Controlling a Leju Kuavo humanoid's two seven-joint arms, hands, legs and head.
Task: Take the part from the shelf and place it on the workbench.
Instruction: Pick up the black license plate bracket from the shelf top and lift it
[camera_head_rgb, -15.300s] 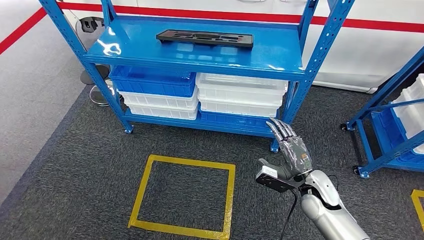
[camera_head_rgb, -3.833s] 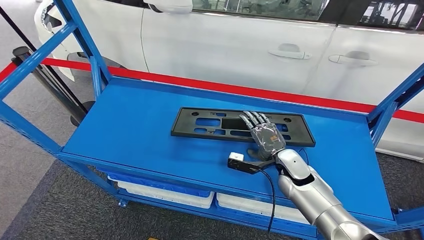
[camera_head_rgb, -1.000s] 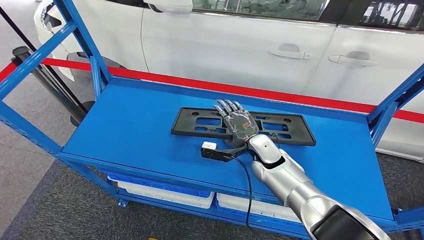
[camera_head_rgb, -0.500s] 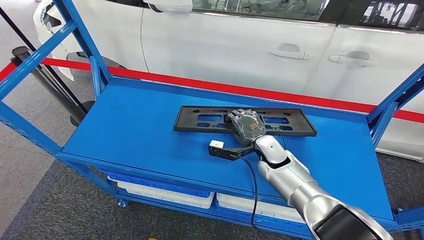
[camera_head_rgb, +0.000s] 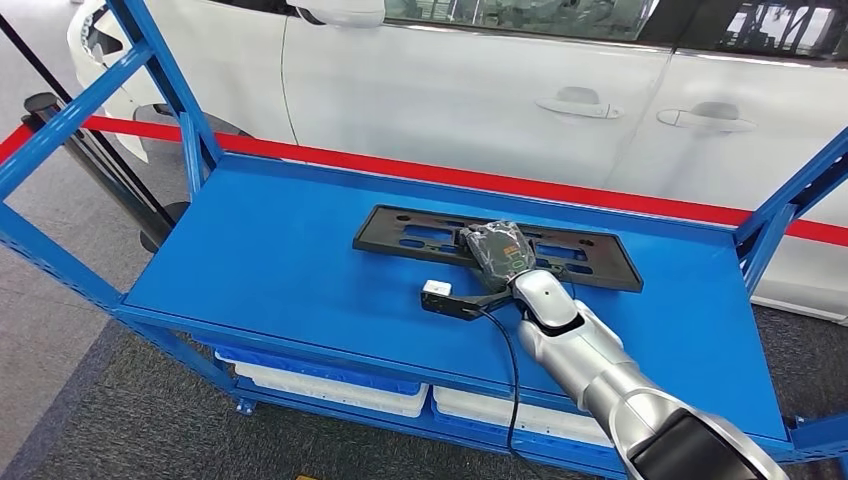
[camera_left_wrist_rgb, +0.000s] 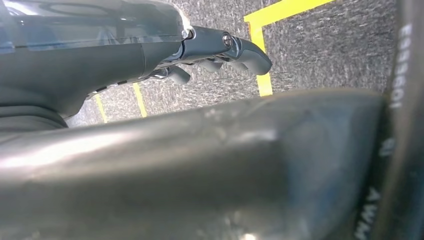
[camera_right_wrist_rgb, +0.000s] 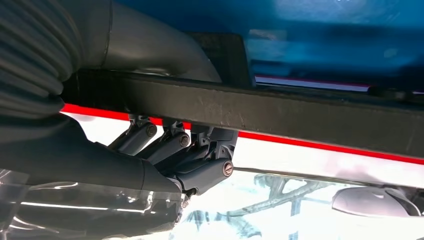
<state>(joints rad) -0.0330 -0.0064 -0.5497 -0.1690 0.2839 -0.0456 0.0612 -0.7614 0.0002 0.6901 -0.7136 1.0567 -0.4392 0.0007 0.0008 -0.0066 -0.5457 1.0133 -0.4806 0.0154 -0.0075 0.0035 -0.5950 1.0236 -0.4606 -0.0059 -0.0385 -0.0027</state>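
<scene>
Where the black part (camera_head_rgb: 497, 246) lies along the far half of the blue shelf (camera_head_rgb: 270, 260), its long side runs roughly parallel to the shelf's back edge, slightly skewed; the right robot hand (camera_head_rgb: 497, 248) grasps it near its middle, fingers (camera_right_wrist_rgb: 197, 150) curled over the far side and thumb beneath in the right wrist view. Beyond the shelf's back edge stands a white car (camera_head_rgb: 480, 90) behind a red line (camera_head_rgb: 520, 184); white and blue bins (camera_head_rgb: 340, 392) sit on the lower tier; the left robot hand (camera_left_wrist_rgb: 215, 50) hangs over grey carpet with yellow tape (camera_left_wrist_rgb: 261, 42), fingers open and holding nothing.
</scene>
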